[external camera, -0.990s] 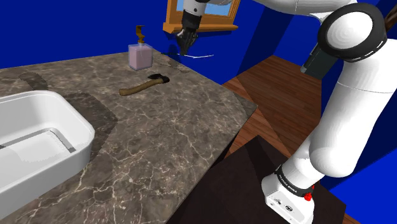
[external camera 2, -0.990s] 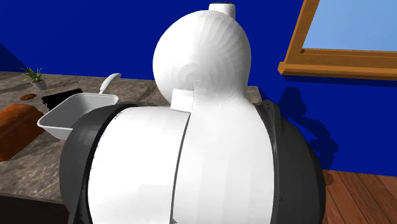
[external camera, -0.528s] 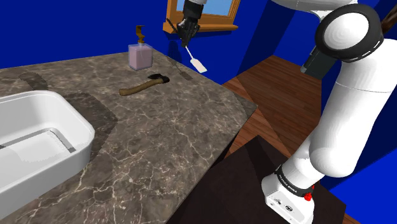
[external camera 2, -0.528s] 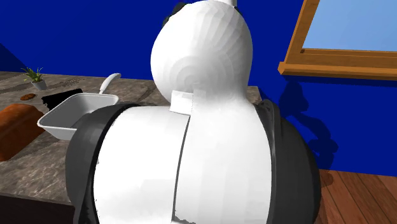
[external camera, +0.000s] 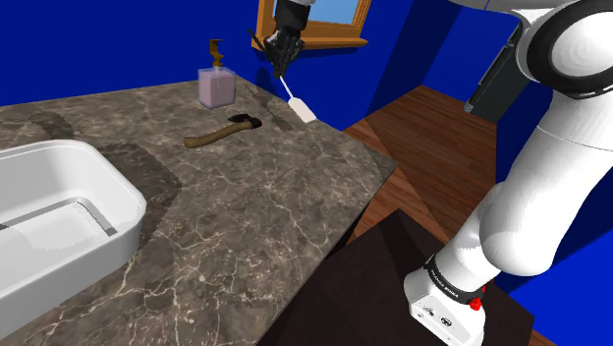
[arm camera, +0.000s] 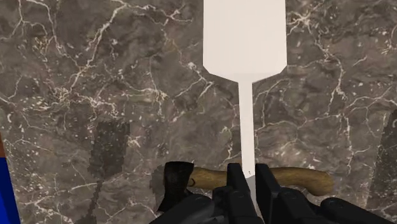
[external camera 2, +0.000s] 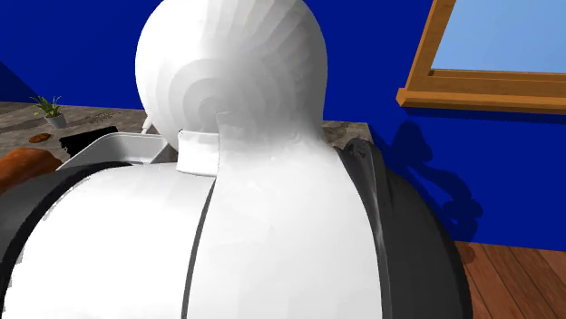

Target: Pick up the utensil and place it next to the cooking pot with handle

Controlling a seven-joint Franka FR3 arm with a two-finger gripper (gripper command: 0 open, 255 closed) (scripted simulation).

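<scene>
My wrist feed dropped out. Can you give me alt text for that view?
The black gripper is shut on the thin handle of a white spatula, whose flat blade points away over a dark veined countertop. A hatchet with a brown handle lies on the countertop beyond the fingers.

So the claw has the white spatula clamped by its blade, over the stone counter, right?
No. The claw clamps the white spatula by its thin handle, not its blade; the blade hangs free over the stone counter. The wrist view shows it.
</scene>
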